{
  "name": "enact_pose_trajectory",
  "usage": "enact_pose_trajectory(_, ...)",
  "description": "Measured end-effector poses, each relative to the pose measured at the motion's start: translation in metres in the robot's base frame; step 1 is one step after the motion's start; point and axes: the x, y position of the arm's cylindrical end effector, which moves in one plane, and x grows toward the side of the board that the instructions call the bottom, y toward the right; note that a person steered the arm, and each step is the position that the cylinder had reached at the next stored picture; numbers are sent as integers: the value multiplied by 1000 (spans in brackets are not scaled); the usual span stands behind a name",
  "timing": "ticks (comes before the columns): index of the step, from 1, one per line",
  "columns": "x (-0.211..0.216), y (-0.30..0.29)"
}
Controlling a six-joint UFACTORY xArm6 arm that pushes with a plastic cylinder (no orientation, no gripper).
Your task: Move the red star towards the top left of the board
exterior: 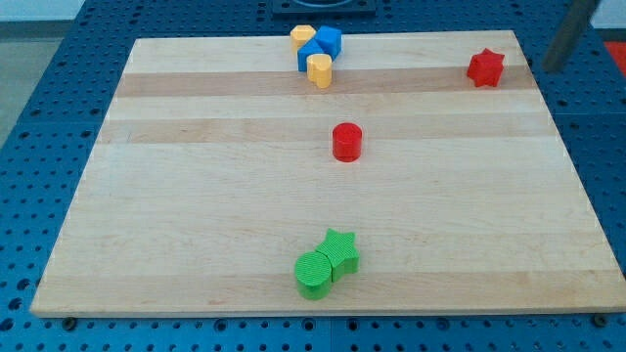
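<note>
The red star (485, 67) lies near the board's top right corner. My rod comes in at the view's top right, and my tip (550, 68) is just off the board's right edge, to the right of the red star and apart from it. A red cylinder (346, 142) stands near the middle of the board.
At the top centre, two yellow blocks (302, 36) (319, 70) and two blue blocks (329, 41) (309, 55) sit clustered together. A green star (341, 250) and a green cylinder (314, 274) touch each other near the bottom centre. The wooden board (196, 196) rests on a blue perforated table.
</note>
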Motion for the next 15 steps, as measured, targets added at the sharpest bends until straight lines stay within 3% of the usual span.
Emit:
enact_pose_trajectory(1,-8,-39)
enact_pose_trajectory(3,36,-71)
enact_pose_trajectory(5,21,-113)
enact_pose_trajectory(8,114,-175)
enact_pose_trajectory(9,99,-167)
enact_pose_trajectory(10,91,-108)
enact_pose_trajectory(11,52,-121)
enact_pose_trajectory(15,102,-285)
